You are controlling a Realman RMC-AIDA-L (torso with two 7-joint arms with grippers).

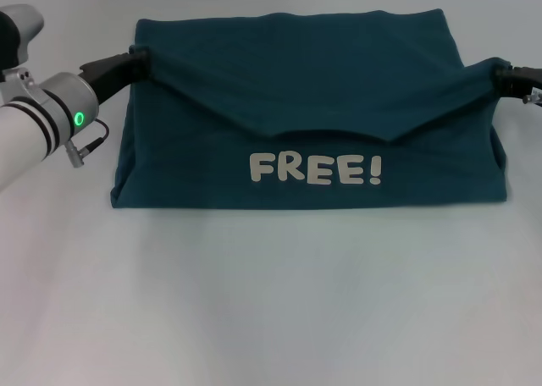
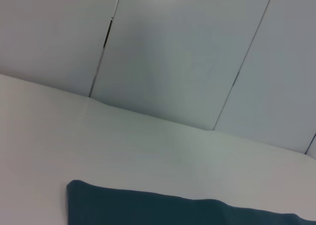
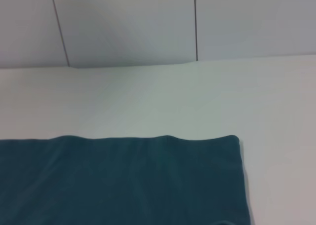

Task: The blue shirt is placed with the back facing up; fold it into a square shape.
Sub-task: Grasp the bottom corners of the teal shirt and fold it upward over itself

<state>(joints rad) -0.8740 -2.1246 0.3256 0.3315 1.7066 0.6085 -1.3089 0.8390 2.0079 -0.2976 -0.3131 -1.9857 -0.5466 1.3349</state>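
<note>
A: Start at the grippers. Where are they?

B: The left gripper (image 1: 135,62) is at the shirt's left edge, its dark fingers pinching the fabric there. The right gripper (image 1: 501,75) is at the right edge, also nipped onto cloth; the shirt pulls into creases toward both of them. Neither wrist view shows its own fingers, so the head view is all I go by.

A: And the shirt?

B: The shirt (image 1: 339,90) lies on the table (image 1: 271,301), already folded into a wide band. A flap drapes down from the grippers in a shallow V, its edge hanging just above the cream "FREE!" lettering (image 1: 315,168).

A: So the step in hand?

B: I judge it's carrying that held layer over for a fold. To do it well, both grippers should travel level and at one pace, keeping the cloth taut between them so the sagging middle doesn't wrinkle. Lay it flat with side edges matched to the layer beneath, then let go only once it rests.

A: Risk?

B: One side leading would skew the edge and spoil the square.
</note>
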